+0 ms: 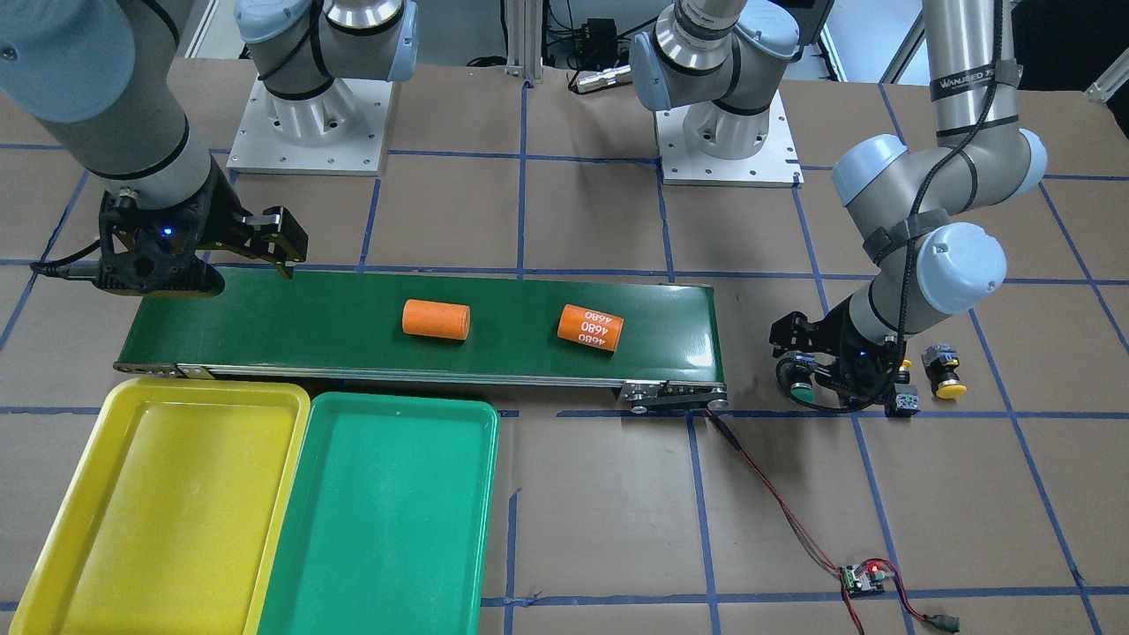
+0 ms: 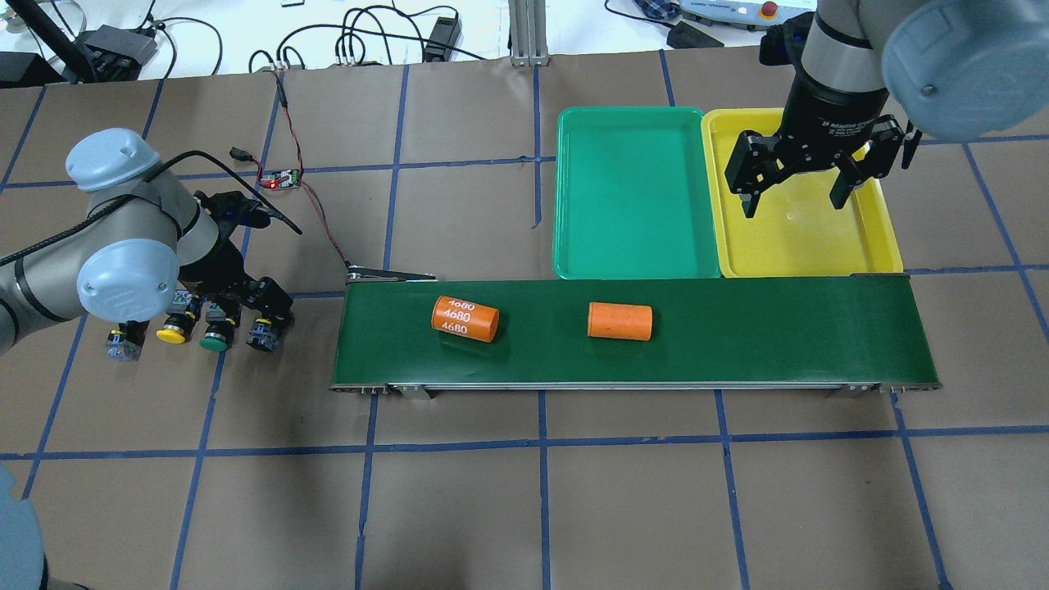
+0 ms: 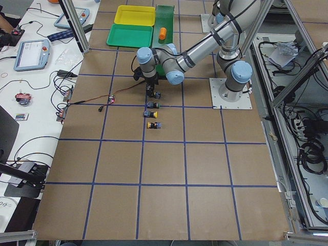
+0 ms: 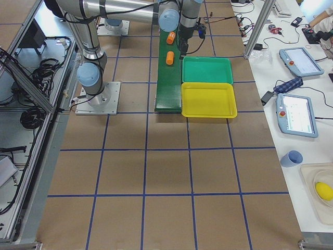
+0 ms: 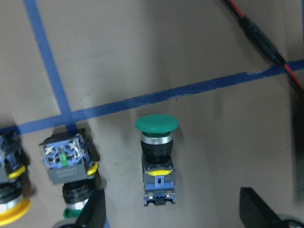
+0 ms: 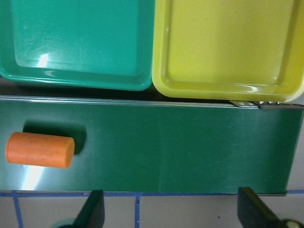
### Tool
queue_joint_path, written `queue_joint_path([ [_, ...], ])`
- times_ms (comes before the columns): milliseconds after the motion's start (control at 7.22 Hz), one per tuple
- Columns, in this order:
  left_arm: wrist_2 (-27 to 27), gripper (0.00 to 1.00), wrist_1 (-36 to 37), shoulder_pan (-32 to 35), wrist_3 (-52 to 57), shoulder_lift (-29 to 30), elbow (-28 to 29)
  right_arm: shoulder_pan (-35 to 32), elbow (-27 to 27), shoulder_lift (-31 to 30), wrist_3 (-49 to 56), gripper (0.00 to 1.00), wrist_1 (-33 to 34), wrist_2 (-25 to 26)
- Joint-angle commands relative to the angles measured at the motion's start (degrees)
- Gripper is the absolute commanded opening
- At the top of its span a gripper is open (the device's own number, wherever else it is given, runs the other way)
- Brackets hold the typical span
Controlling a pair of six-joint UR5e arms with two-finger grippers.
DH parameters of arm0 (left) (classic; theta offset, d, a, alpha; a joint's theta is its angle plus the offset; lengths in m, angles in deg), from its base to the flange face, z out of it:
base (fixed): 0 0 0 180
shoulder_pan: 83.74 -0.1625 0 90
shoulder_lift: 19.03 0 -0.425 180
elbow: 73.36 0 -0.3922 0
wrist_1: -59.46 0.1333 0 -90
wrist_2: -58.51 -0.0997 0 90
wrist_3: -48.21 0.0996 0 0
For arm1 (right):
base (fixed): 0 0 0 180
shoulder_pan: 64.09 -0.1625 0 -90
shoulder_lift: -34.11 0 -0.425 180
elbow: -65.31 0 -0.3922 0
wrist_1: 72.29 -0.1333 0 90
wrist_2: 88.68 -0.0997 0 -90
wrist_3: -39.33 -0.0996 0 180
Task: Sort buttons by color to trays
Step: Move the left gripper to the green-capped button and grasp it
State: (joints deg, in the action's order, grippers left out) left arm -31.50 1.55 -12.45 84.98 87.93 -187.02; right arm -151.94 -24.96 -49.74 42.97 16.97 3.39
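A row of buttons stands on the brown table off the conveyor's end. My left gripper [image 2: 239, 315] is open and low over them. In the left wrist view a green-capped button [image 5: 156, 159] sits between its fingertips [image 5: 92, 213], untouched. Another green-capped button [image 5: 69, 164] and a yellow cap [image 5: 9, 209] are to its left. The overhead view shows a green cap [image 2: 215, 338] and a yellow cap [image 2: 170, 330]. My right gripper [image 2: 791, 197] is open and empty above the yellow tray [image 2: 881, 238]. The green tray [image 2: 631, 188] lies beside it. Neither tray holds anything.
A long dark-green conveyor belt [image 2: 778, 328] carries a plain orange cylinder [image 2: 619, 320] and an orange cylinder marked 4680 [image 2: 465, 318]. A small control board [image 2: 281, 179] with a red light and a red-black wire lies in front of the left gripper.
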Motion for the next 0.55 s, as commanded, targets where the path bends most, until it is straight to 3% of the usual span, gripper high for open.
queue_joint_path([
  [0,0.1,0.85,3.3,-0.2,0.5,2.4,-0.2,-0.2,0.0,-0.7,0.6,1.0,0.0,-4.5],
  [138,0.1,0.15,3.2,-0.2,-0.2,3.2,0.3,-0.2,0.0,-0.8,0.2,1.0,0.0,-4.9],
  [277,0.0,0.0,3.2,-0.2,-0.2,3.2,0.5,-0.2,0.0,-0.8,0.1,1.0,0.0,-4.9],
  [415,0.1,0.0,3.3,-0.1,-0.6,3.1,0.5,-0.2,0.0,-0.9,0.1,1.0,0.0,-4.7],
])
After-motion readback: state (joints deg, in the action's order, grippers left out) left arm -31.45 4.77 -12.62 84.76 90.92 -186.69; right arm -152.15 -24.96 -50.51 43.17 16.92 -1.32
